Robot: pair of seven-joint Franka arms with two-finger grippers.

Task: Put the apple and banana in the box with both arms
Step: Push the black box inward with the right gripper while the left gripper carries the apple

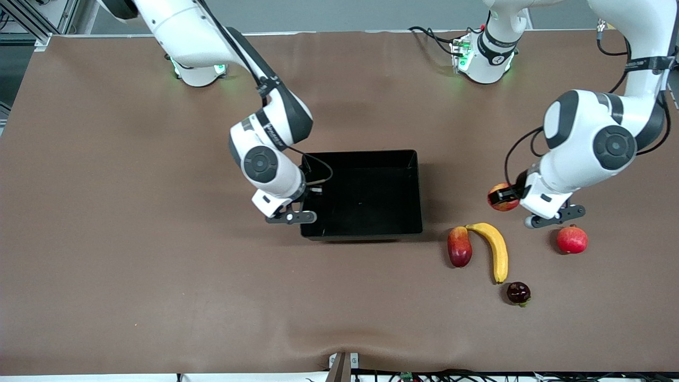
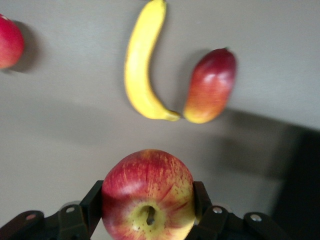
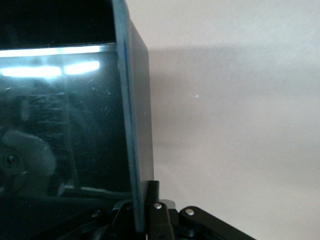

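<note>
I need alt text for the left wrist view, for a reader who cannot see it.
The left gripper holds the apple between its fingers, above the brown table. On the table lie the banana and a red-yellow mango-like fruit, their tips nearly touching, with part of a red fruit at the edge.

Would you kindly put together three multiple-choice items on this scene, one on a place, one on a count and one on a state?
1. Where is the banana?
A. in the box
B. on the table beside the mango
C. in the right gripper

2. How many fruits lie loose on the table?
A. two
B. four
C. six

3. What is the left gripper doing?
A. holding the apple
B. hanging open
C. gripping the box wall

Key: 1 B, it touches the mango at one tip, outside the box. 2 B, banana, mango, pomegranate and a dark mangosteen. 3 A, its fingers clamp the apple; the right gripper pinches the box wall.
</note>
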